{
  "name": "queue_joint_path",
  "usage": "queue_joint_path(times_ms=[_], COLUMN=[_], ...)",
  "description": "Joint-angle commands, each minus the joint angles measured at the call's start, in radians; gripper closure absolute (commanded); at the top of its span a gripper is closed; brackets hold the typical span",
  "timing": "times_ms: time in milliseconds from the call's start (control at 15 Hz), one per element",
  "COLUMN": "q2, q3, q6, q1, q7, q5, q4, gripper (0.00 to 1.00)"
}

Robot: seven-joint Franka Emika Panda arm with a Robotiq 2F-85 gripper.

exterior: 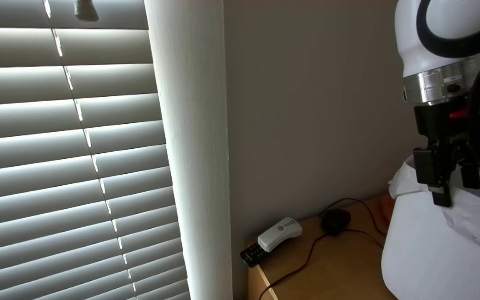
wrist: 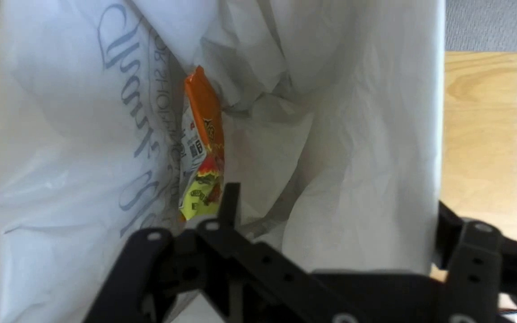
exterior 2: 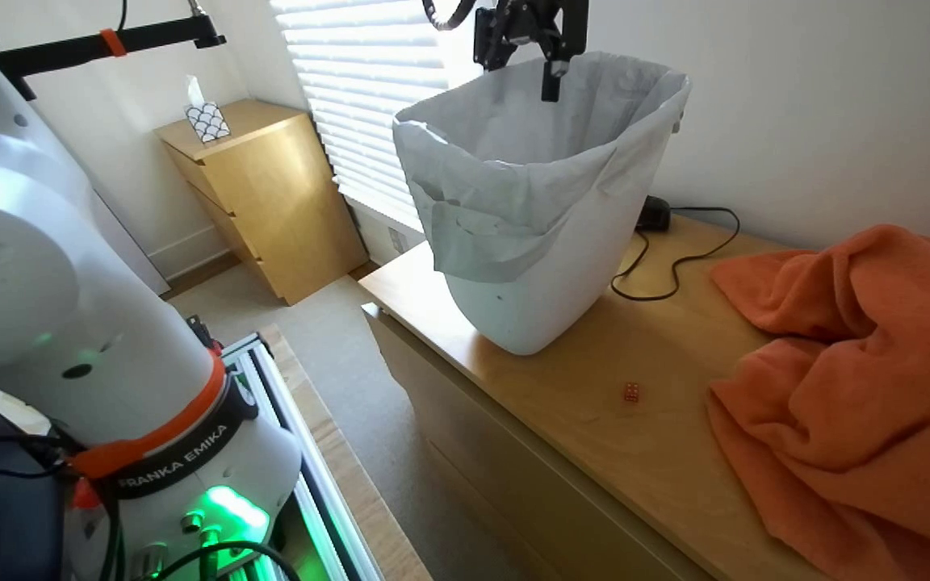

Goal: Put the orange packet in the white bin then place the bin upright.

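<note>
The white bin (exterior 2: 546, 303) stands on its base on the wooden dresser top, opening up, lined with a white bag (wrist: 366, 148) folded over its rim. It also shows in an exterior view (exterior: 423, 250), cut off at the right. The orange packet (wrist: 208, 116), with yellow and red parts, lies inside the bin against the bag in the wrist view; the bin walls hide it in both exterior views. My gripper (wrist: 335, 197) is open at the bin's rim, one finger inside the opening and one outside the wall. It also shows in both exterior views (exterior: 456, 192) (exterior 2: 523, 74).
An orange cloth (exterior 2: 860, 379) lies crumpled beside the bin. A small red die (exterior 2: 631, 393) lies near the dresser (exterior 2: 578, 420) edge. A black device (exterior: 335, 221) with cables, a white remote (exterior: 279, 234) and a black remote (exterior: 253, 254) are behind the bin near the wall.
</note>
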Motion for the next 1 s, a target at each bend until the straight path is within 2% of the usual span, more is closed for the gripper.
queue_joint_path(times_ms=[0, 333, 933], q2=[-0.047, -0.093, -0.171], q3=[-0.008, -0.018, -0.039], q6=[0.027, 0.055, 0.173], q1=[-0.002, -0.009, -0.019], q7=[-0.002, -0.015, -0.032], q5=[0.012, 0.021, 0.057], q4=[-0.035, -0.048, -0.087], gripper=[0.00, 0.00, 0.00])
